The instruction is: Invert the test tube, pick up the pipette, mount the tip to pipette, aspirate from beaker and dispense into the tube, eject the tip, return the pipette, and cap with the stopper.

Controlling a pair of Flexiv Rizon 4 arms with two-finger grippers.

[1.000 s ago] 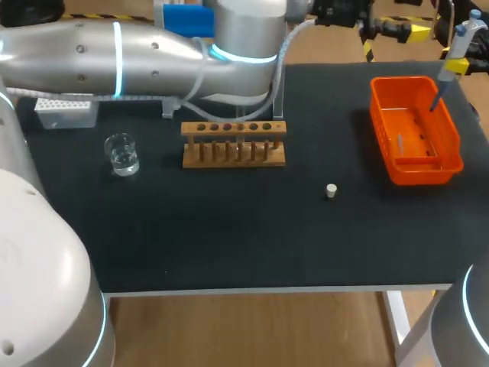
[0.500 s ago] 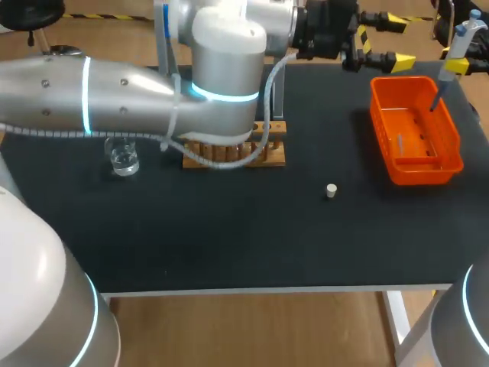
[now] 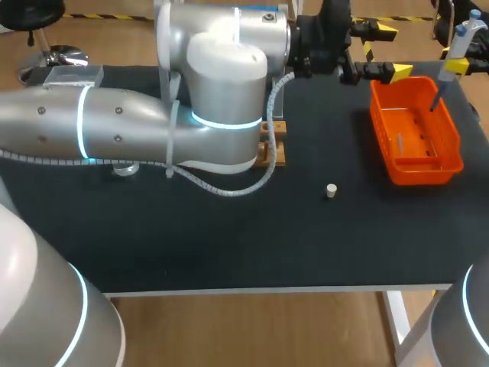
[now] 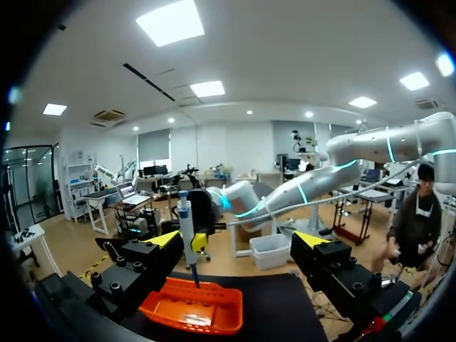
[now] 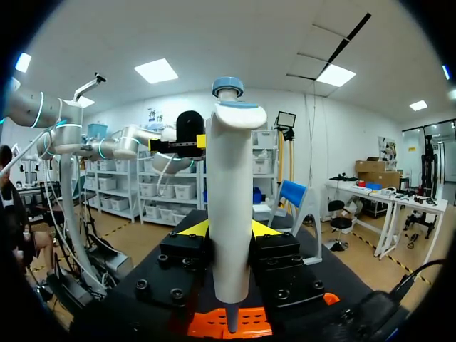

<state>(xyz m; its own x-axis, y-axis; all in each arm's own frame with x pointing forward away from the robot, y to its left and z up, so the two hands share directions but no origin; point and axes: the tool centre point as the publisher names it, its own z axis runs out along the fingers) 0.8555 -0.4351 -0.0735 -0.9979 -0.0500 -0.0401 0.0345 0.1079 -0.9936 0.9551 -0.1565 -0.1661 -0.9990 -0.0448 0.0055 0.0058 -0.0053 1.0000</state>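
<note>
My right gripper point(image 3: 458, 67) is shut on the white pipette point(image 3: 461, 40) and holds it upright over the far end of the orange bin point(image 3: 451, 141). In the right wrist view the pipette point(image 5: 229, 206) stands between the yellow tips of the right gripper point(image 5: 229, 229), its thin end above the orange bin point(image 5: 214, 329). My left gripper point(image 3: 391, 51) is open and empty, level with the bin's far left corner. Seen from the left wrist, the left gripper point(image 4: 239, 242) faces the pipette point(image 4: 187, 231) over the orange bin point(image 4: 171, 317). The small stopper point(image 3: 331, 190) lies on the mat.
My left arm point(image 3: 153, 130) stretches across the back of the table and hides nearly all of the wooden rack point(image 3: 272, 145) and the beaker. A small clear tip point(image 3: 400, 143) lies in the bin. The black mat point(image 3: 229, 245) reaches to the front edge.
My left arm has swung nearer and a little to the left, now covering the rack and the beaker. Its gripper has come closer to the orange bin. The right arm and pipette have kept still.
</note>
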